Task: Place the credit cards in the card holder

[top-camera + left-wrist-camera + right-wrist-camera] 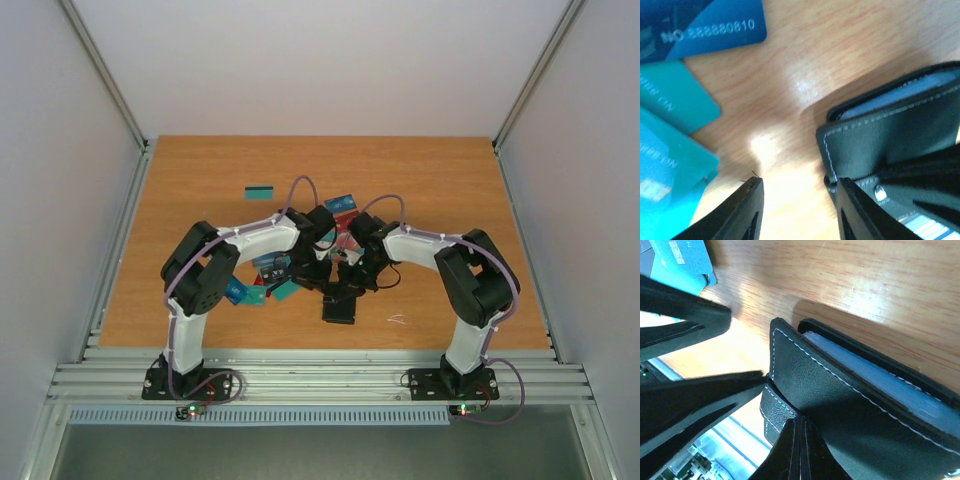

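**Item 1: left pincer** (799, 182). We record it as released. Its two fingers stand apart with only bare table (815, 65) between them. The tip of its right-hand finger (855, 205) lies against the stitched edge of Item 3.

**Item 2: right pincer** (798, 422). We record it as clenched, with its fingers pressed together on a leaf of Item 3, which it is grasping.

**Item 3: card holder** (840, 390). It is black with pale stitching, and it stands open and tilted off the wood. It sits directly at the right pincer's fingertips and just to the right of the left pincer's gap. A pale blue-grey layer shows in its upper pocket, and we cannot tell whether this is a card or a lining.

**Item 4: credit cards**, all lying flat on the table and none in either pincer.
- a. The blue card (715, 25) has printed digits and lies ahead of the left pincer and to its left.
- b. The teal card (675, 95) is nearer that pincer, on the same side.
- c. The second teal card (670, 165) is just left of the left pincer's left finger and overlaps another teal edge beneath it.
- d. The red card (341, 203) lies just beyond both pincers, with a blue one beside it.
- e. The lone teal card (260, 191) lies well beyond the left pincer, apart from the rest.
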`<action>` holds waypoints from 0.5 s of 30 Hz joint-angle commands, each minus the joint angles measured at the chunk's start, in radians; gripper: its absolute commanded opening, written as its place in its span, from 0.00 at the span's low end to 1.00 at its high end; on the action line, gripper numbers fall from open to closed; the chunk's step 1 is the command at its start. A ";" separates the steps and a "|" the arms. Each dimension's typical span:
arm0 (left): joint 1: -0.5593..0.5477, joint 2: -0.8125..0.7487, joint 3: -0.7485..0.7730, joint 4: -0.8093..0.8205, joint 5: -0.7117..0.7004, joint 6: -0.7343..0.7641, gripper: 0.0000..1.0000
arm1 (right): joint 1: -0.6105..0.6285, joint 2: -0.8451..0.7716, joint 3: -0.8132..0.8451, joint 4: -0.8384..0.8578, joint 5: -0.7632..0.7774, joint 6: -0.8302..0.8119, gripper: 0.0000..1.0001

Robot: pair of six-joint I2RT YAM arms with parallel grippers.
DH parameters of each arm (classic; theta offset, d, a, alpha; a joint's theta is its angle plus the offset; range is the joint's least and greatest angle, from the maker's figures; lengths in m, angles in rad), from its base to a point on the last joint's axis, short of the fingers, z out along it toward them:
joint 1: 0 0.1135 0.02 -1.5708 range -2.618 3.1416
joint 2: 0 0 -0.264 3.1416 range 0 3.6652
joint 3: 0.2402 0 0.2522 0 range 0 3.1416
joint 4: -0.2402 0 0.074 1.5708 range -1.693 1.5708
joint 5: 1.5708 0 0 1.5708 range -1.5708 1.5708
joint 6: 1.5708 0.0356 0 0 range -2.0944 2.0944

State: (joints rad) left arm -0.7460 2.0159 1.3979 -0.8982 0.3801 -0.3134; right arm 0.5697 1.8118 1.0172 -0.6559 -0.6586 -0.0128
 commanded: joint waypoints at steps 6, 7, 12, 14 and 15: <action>-0.025 -0.193 -0.080 0.122 0.100 0.131 0.50 | 0.024 0.056 -0.006 0.031 0.074 -0.026 0.01; -0.026 -0.201 -0.091 0.129 0.104 0.139 0.50 | 0.024 0.053 -0.003 0.030 0.067 -0.025 0.01; -0.026 -0.204 -0.131 0.155 0.124 0.184 0.48 | 0.022 0.044 0.003 0.032 0.057 -0.028 0.01; -0.026 -0.201 -0.144 0.159 0.120 0.198 0.48 | 0.022 0.048 0.007 0.028 0.057 -0.034 0.01; -0.026 -0.202 -0.155 0.168 0.117 0.201 0.47 | 0.021 0.050 0.009 0.026 0.057 -0.037 0.01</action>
State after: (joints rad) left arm -0.7670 1.8175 1.2755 -0.7914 0.4717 -0.1711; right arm 0.5781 1.8233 1.0256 -0.6430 -0.6800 -0.0280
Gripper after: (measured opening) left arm 0.479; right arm 0.017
